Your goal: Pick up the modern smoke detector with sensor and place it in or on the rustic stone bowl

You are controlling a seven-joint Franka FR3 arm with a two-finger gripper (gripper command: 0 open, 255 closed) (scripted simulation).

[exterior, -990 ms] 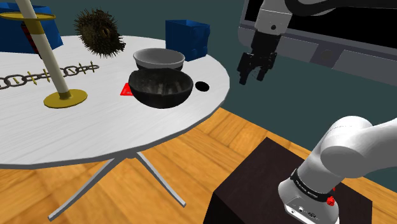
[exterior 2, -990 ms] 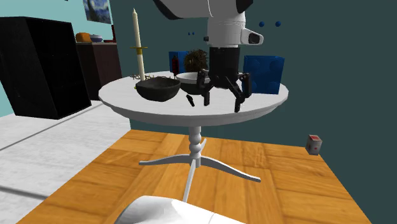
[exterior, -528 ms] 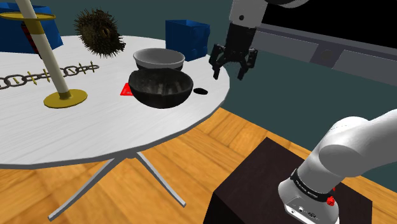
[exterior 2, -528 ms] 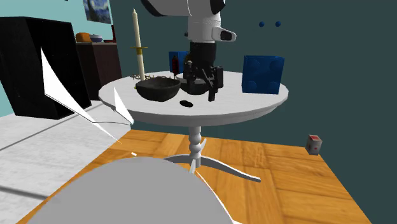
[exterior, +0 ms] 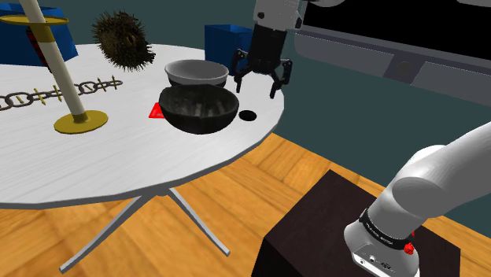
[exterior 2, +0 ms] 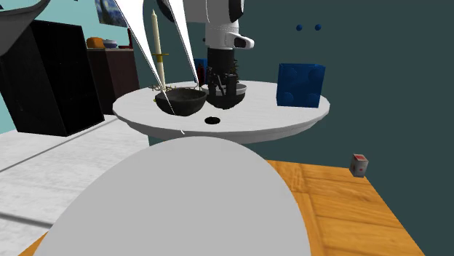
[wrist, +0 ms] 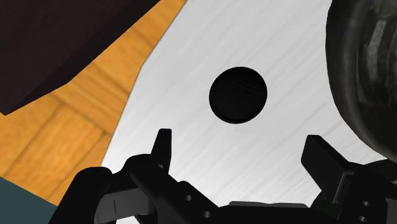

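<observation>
**Shoulder view**
- Arm (exterior: 425, 185): rises from the dark stand (exterior: 315, 228) and reaches up and left over the table edge.
- Gripper (exterior: 257, 85): points down, fingers spread apart, holding nothing. It hangs above the smoke detector without touching it.
- Smoke detector (exterior: 248, 116): flat black disc lying on the white round table (exterior: 118, 165), near the rim, just beside the dark bowl (exterior: 198, 108).
- Pale bowl (exterior: 197, 72): directly behind the dark bowl.
- Red triangle (exterior: 156, 112): flat on the table, against the dark bowl's left side.
- Also on the table: candle (exterior: 51, 55) on a gold base, chain (exterior: 47, 96), spiky ball (exterior: 122, 38).
- Blue box (exterior: 228, 43): behind the gripper.

**Second exterior view**
- A large grey part of the arm (exterior 2: 174, 204) fills the foreground and hides the table's leg and much of the floor.
- The gripper (exterior 2: 222, 89) stands in front of the bowls, just beside the dark bowl (exterior 2: 180, 100).
- The smoke detector (exterior 2: 212, 120) lies nearer the camera, in the open.
- Extras: blue block (exterior 2: 300, 85), black cabinet (exterior 2: 51, 73), small cube (exterior 2: 357, 165) on the floor.

**Wrist view**
- The fingers (wrist: 163, 143) stand wide apart, and the smoke detector (wrist: 238, 95) lies ahead of the gap, untouched.
- The dark bowl (wrist: 366, 76) is close beside it.
- Wood floor (wrist: 83, 108) shows past the table rim.
</observation>
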